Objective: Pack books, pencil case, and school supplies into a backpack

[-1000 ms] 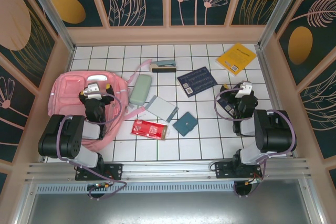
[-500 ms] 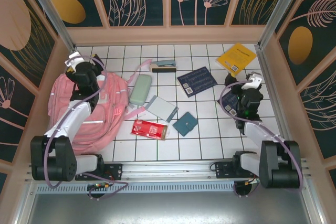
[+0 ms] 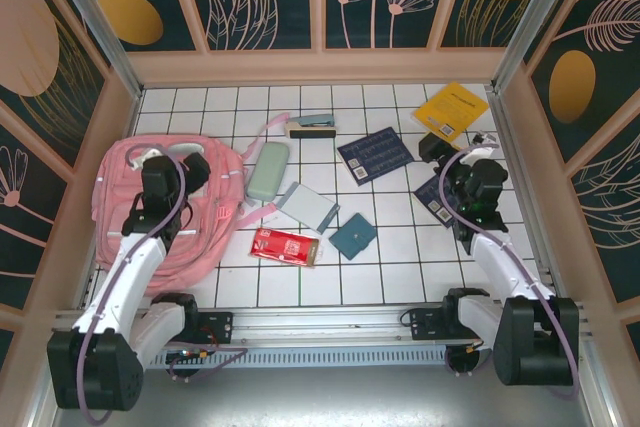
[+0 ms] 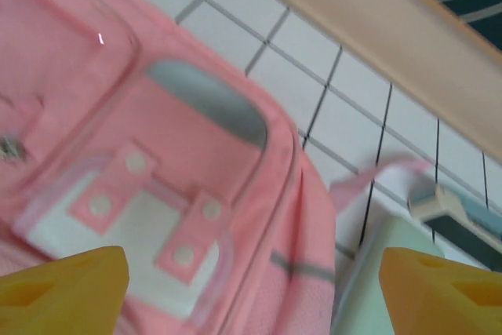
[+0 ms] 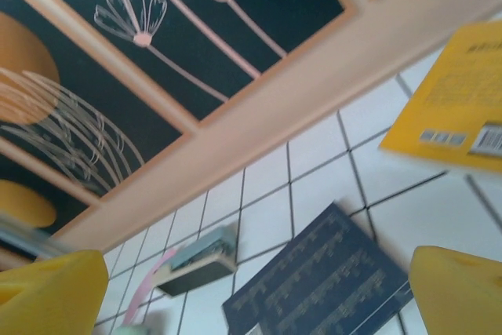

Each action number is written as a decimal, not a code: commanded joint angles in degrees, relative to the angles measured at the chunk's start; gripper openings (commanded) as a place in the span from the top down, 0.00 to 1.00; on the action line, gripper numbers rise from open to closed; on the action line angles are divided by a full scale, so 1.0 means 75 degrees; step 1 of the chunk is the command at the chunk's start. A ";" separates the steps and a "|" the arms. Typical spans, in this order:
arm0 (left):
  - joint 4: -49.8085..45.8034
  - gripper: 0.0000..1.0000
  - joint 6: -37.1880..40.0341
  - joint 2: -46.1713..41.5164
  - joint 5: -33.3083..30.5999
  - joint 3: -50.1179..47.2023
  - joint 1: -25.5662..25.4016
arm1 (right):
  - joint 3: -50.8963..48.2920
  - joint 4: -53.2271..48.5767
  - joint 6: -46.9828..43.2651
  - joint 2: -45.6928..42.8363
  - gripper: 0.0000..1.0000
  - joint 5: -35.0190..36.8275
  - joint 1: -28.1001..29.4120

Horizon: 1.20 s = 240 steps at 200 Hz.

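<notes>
A white tiled worktop (image 3: 390,272) sits inside walls of dark floral panels. The pink backpack (image 3: 118,175) lies flat at the left side. The left claw (image 4: 255,284) hangs over its upper part with jaws spread wide and nothing between them. Just right of the bag lies the mint pencil case (image 3: 267,170), with the grey-teal stapler (image 3: 312,125) beyond it toward the back wall. Near the middle, close together, are the silver-grey pad (image 3: 308,206), the red packet (image 3: 286,246) and the teal square (image 3: 353,236). A navy book (image 3: 375,155) lies right of centre, and the yellow book (image 3: 452,110) is by the far right corner. The right claw (image 5: 259,292) hangs near both, jaws wide, holding nothing. A second navy book (image 3: 432,202) lies partly under the right arm.
</notes>
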 commanded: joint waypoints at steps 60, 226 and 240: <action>-0.1255 0.27 -0.1476 -0.0069 0.0987 -0.1154 -0.1312 | 0.0002 -0.0461 0.0365 0.0066 0.01 0.0454 0.1181; 0.3301 0.21 -0.2674 0.6827 0.1722 0.3351 -0.3859 | 0.0124 -0.0681 0.0276 0.0347 0.01 0.0523 0.1538; 0.2847 0.18 -0.2427 0.7014 0.1485 0.3951 -0.3871 | 0.0186 -0.0740 0.0163 0.0366 0.01 0.0583 0.1642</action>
